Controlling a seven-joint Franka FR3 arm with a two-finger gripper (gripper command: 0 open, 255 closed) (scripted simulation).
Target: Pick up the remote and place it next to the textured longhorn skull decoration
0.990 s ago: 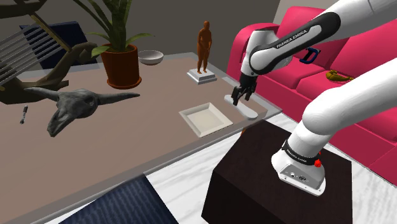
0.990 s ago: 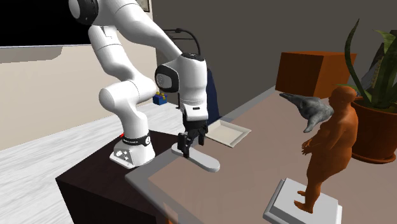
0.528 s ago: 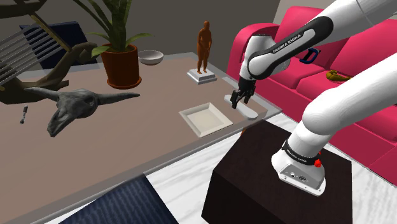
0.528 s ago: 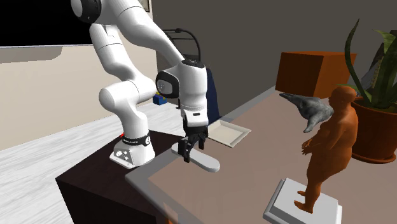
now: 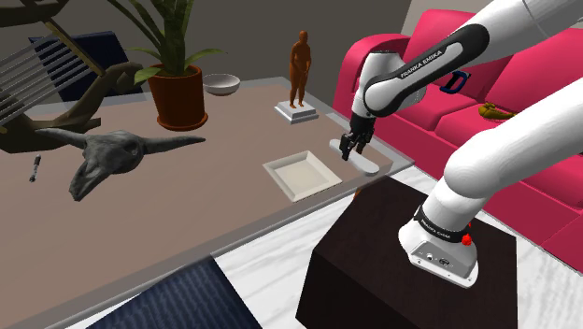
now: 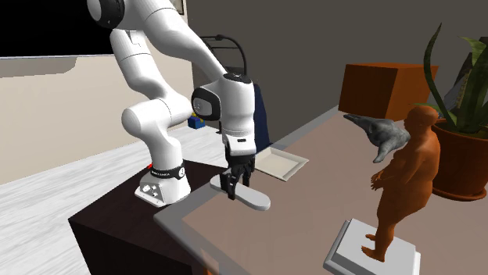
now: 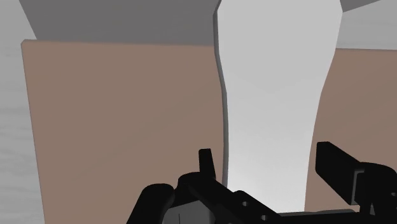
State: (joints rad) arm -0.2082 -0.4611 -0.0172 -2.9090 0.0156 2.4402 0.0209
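Note:
The remote (image 5: 368, 162) is a long pale grey bar lying flat near the table corner closest to the stand, seen too in the second exterior view (image 6: 255, 200). My black gripper (image 5: 348, 150) points down onto its middle and is shut on it, fingers against both long sides (image 6: 231, 190). In the wrist view the remote (image 7: 273, 95) runs away from the gripper (image 7: 267, 167) between the two fingertips. The dark grey longhorn skull (image 5: 107, 159) lies far across the brown table (image 5: 187, 220), toward the shoulder view's left; its horn tip (image 6: 379, 133) shows behind the figurine.
A shallow white tray (image 5: 301, 175) sits just beside the remote. An orange figurine on a white base (image 5: 299, 73), a potted plant (image 5: 177, 93) and a grey bowl (image 5: 221, 84) stand farther back. A red sofa (image 5: 523, 140) flanks the table; the dark stand (image 5: 374, 252) is below.
The hand came down a little onto the remote's middle, then the fingers closed from wide apart onto its sides. The remote lies where it was.

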